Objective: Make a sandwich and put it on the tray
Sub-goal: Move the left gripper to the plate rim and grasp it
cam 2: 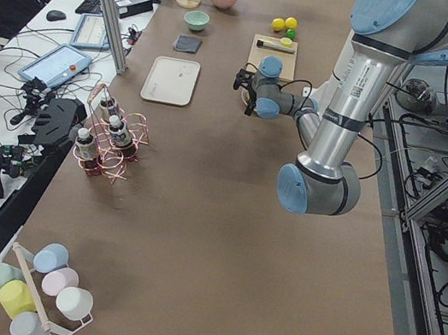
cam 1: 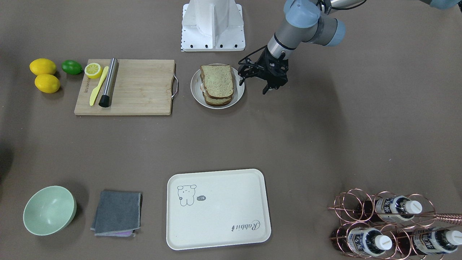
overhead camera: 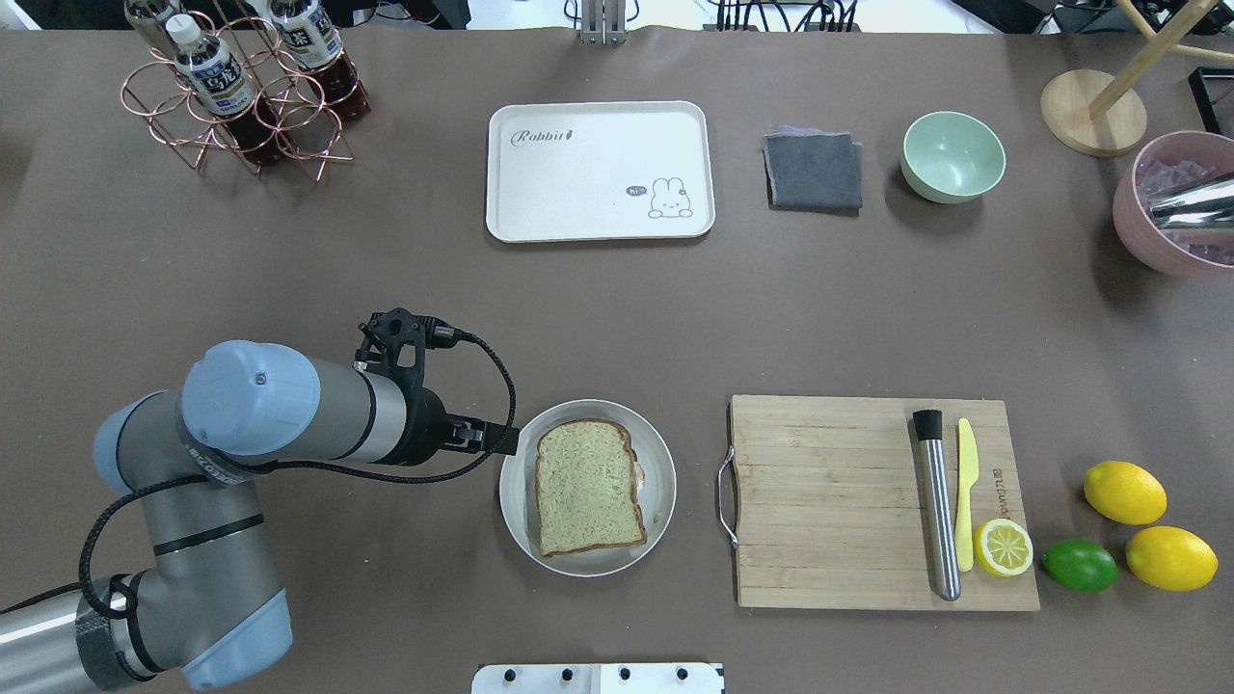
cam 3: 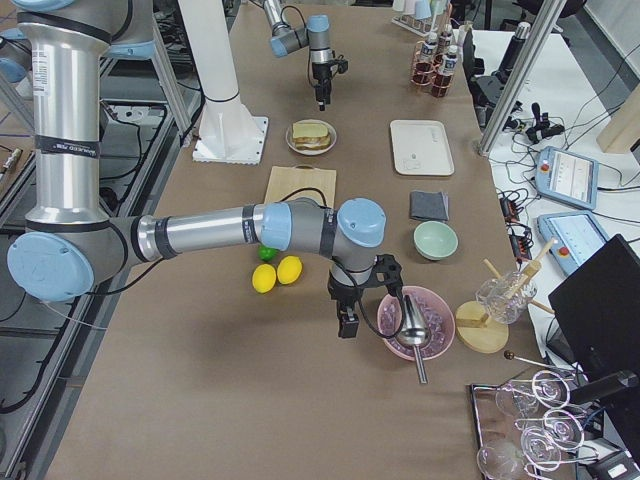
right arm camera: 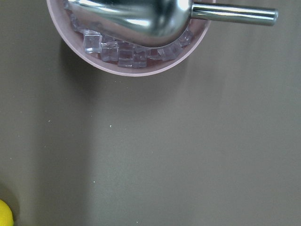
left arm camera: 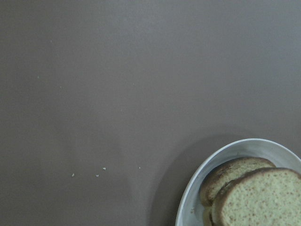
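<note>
Sandwich [cam 1: 216, 81] stacked on grey plate [cam 1: 195, 94] at table's [cam 1: 325, 144] near side. Found left gripper [cam 1: 253, 85] just beside plate, jaws released, empty. Saw right gripper's [cam 3: 347, 328] jaws open, high beside pink bowl [cam 3: 437, 305]. Saw tray [cam 1: 216, 224] far across, well apart from sandwich
</note>
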### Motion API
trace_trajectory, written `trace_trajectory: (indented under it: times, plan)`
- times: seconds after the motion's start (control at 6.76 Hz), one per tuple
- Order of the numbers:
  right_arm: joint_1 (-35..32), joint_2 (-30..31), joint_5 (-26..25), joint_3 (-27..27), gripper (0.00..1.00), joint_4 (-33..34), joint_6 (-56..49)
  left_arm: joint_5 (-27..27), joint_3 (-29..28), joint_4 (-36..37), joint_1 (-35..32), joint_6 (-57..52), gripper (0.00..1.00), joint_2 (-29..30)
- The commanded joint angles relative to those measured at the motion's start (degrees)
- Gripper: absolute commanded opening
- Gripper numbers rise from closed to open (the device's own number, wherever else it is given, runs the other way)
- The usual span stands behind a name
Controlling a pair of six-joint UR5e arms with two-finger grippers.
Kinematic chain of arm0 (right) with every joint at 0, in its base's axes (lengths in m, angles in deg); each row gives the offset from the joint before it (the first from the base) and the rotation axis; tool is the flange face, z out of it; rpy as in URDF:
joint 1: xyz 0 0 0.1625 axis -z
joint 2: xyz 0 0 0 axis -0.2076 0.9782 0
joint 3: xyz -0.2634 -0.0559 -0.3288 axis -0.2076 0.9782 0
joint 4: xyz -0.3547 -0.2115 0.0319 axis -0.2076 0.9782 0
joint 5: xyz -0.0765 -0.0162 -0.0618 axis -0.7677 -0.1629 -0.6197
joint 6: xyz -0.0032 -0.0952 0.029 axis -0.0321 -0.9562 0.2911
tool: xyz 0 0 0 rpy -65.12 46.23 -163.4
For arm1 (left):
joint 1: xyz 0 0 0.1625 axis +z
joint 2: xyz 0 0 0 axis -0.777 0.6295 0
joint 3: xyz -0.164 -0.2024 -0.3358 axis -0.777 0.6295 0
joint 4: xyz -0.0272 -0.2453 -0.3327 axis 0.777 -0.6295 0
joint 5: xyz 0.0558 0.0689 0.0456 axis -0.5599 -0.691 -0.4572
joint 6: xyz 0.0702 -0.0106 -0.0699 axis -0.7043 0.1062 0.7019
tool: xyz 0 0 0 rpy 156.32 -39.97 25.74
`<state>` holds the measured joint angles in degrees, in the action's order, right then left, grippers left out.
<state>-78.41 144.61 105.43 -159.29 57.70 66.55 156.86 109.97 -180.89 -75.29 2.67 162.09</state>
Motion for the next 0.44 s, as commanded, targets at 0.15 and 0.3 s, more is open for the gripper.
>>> trace_trajectory:
  times: [0.15,0.3]
  plan:
    - [-0.2,-0.3,0.0,0.5,1.00,-0.1,0.0,-0.1,-1.0,-0.2,2.7,3.6,0.70,0.2]
    - [-0.2,-0.2,0.1,0.5,1.00,-0.1,0.0,-0.4,-1.2,-0.2,3.6,7.8,0.70,0.5]
